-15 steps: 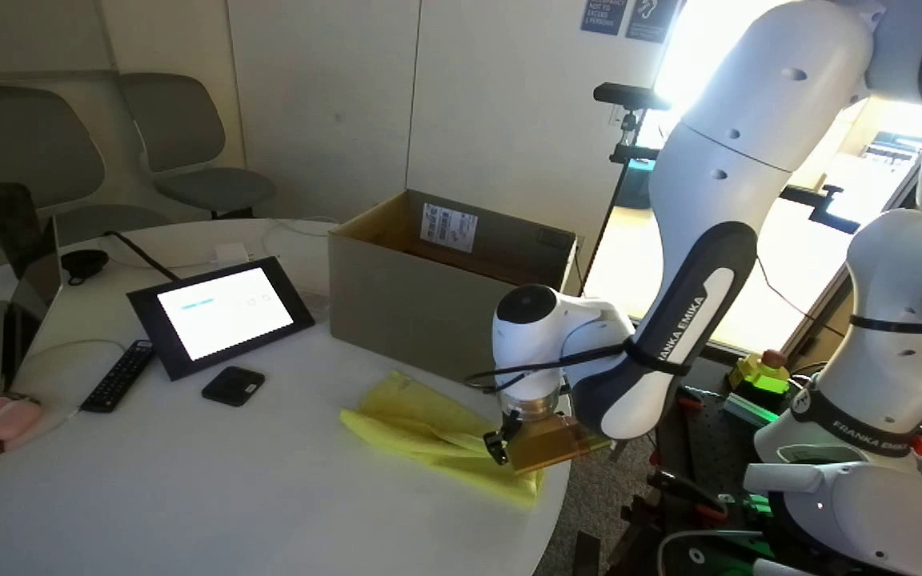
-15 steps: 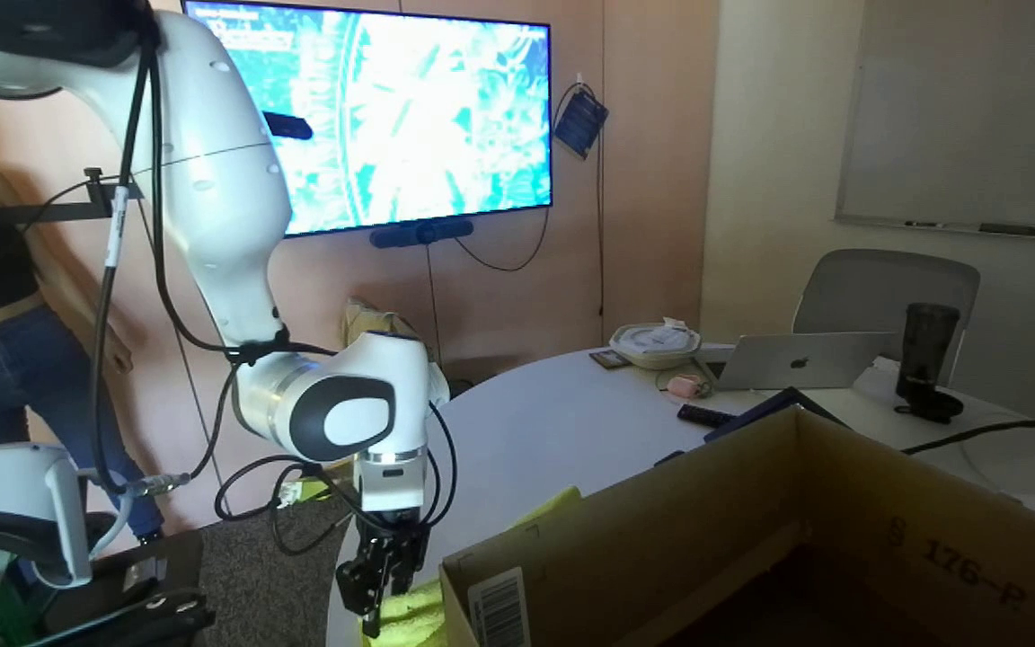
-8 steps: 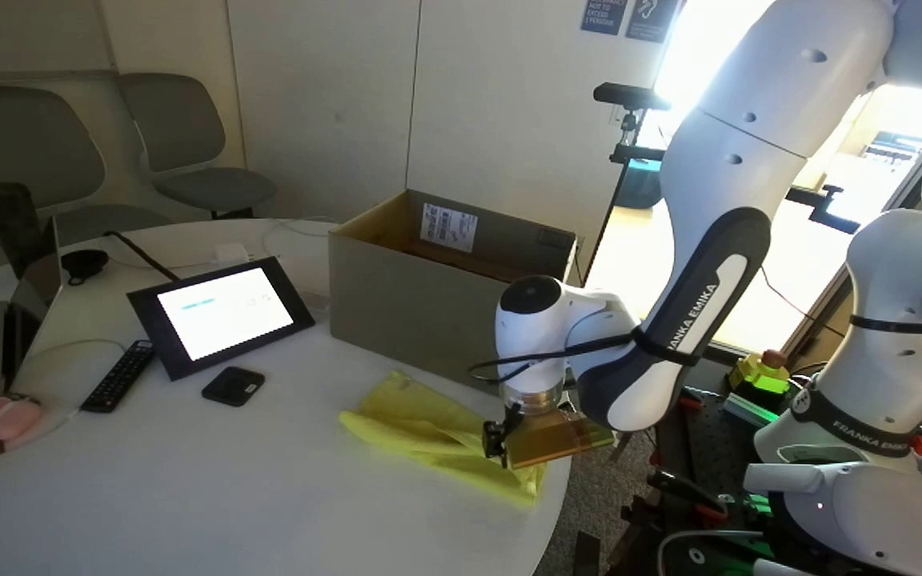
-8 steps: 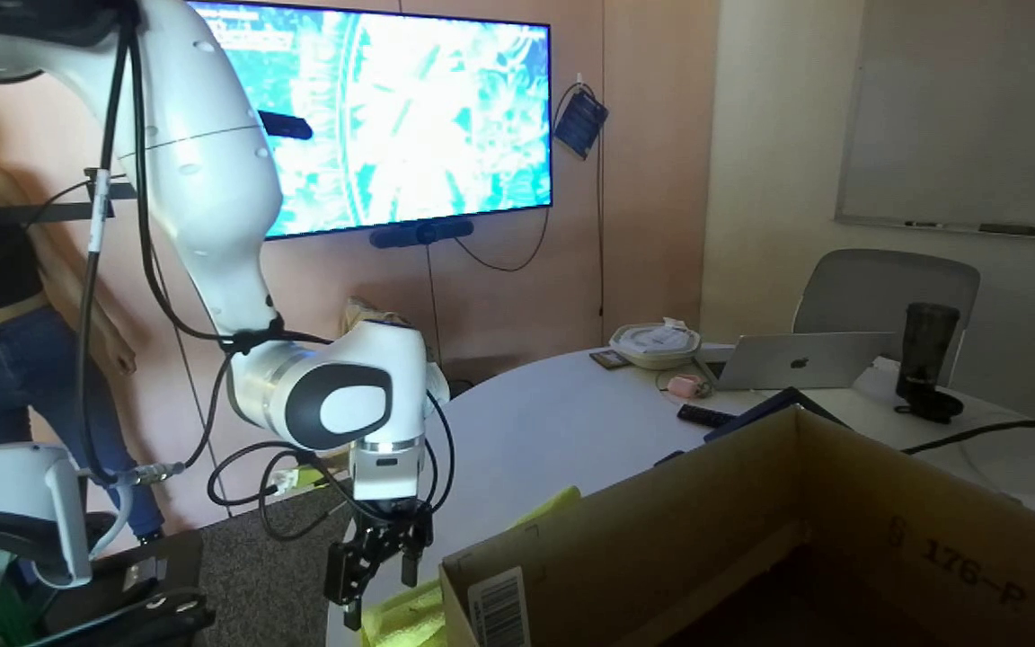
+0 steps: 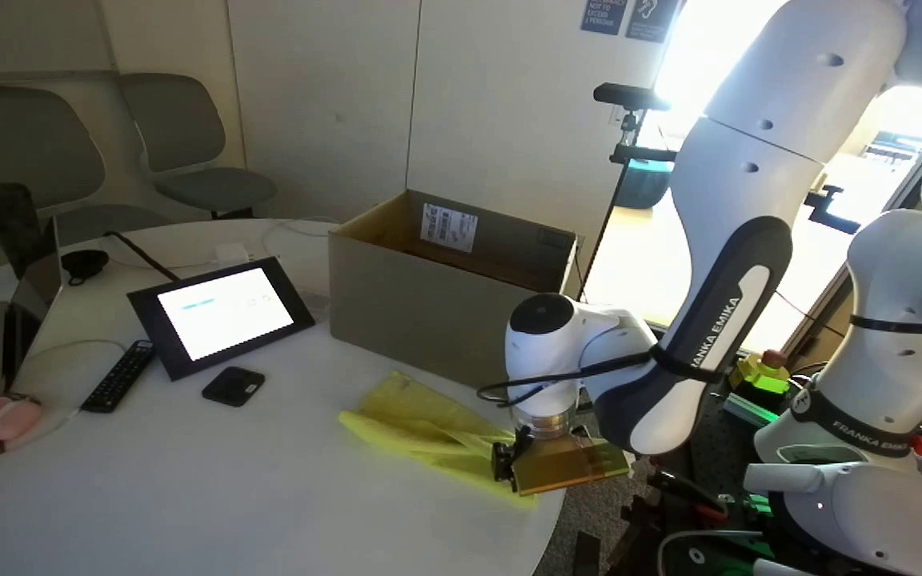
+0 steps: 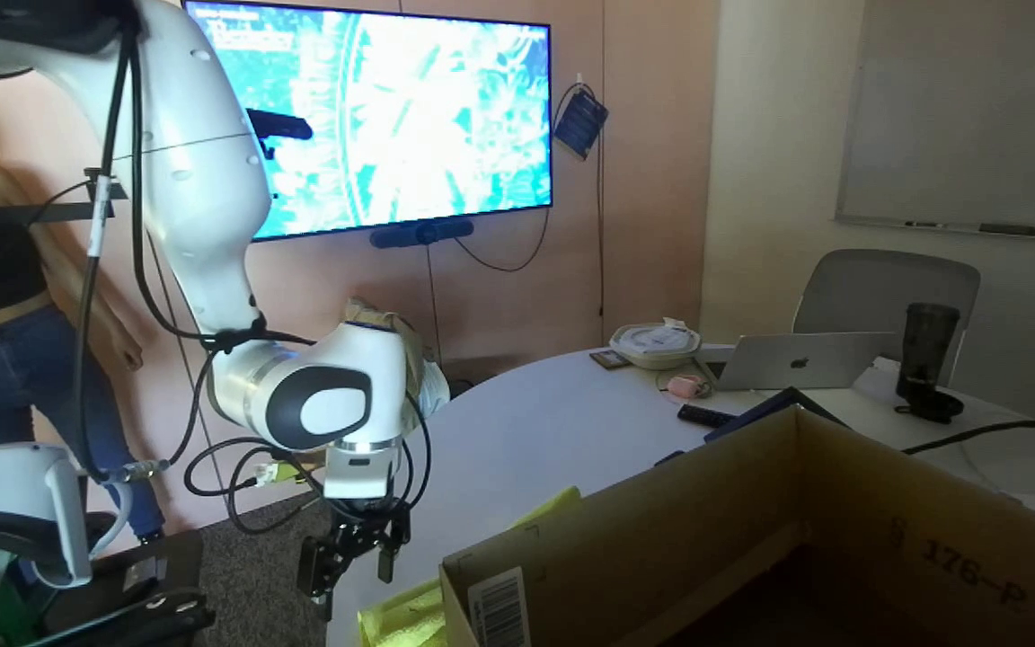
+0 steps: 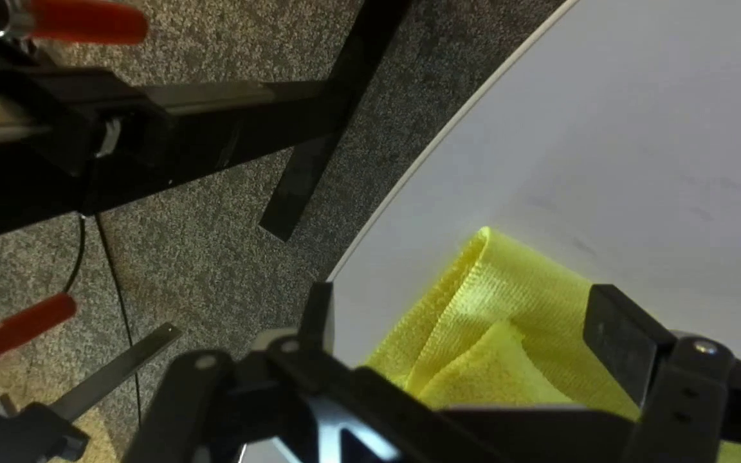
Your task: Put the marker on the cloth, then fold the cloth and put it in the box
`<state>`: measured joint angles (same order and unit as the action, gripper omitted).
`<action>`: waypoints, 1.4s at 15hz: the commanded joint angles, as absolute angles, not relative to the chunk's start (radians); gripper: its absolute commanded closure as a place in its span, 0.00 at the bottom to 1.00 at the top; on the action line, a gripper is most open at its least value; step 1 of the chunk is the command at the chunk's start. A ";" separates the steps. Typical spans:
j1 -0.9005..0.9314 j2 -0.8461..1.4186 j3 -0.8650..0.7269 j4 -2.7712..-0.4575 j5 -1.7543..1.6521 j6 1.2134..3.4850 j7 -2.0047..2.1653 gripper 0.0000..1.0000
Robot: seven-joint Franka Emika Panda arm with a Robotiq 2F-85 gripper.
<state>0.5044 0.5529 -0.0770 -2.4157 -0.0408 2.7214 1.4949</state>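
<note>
The yellow-green cloth lies creased on the white table, beside the box and near the rim; part of it shows past the box in an exterior view. In the wrist view one corner of the cloth is folded over, with a second pointed flap on top. My gripper hangs above this end with its jaws wide apart and nothing held; its open fingers also show in an exterior view, gripper. The brown cardboard box stands open-topped behind the cloth, its wall near the camera. The marker is hidden or out of view.
On the table are a tablet, a black remote, a small black block and a laptop. The table's curved edge runs close by my gripper, with floor and a black frame beyond it.
The gripper has opened wider and come up off the cloth. It has shifted away from the box toward the table's edge. The cloth lies almost as before.
</note>
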 commanded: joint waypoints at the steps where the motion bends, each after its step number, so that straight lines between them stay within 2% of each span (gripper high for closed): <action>1: 0.467 0.613 -0.027 -2.411 0.021 2.816 1.535 0.00; 8: 0.428 0.717 0.037 -2.409 0.167 2.960 1.518 0.00; 14: 0.470 0.667 -0.019 -2.441 0.153 2.998 1.480 0.00; 21: 0.431 0.634 -0.044 -2.443 0.047 3.058 1.160 0.00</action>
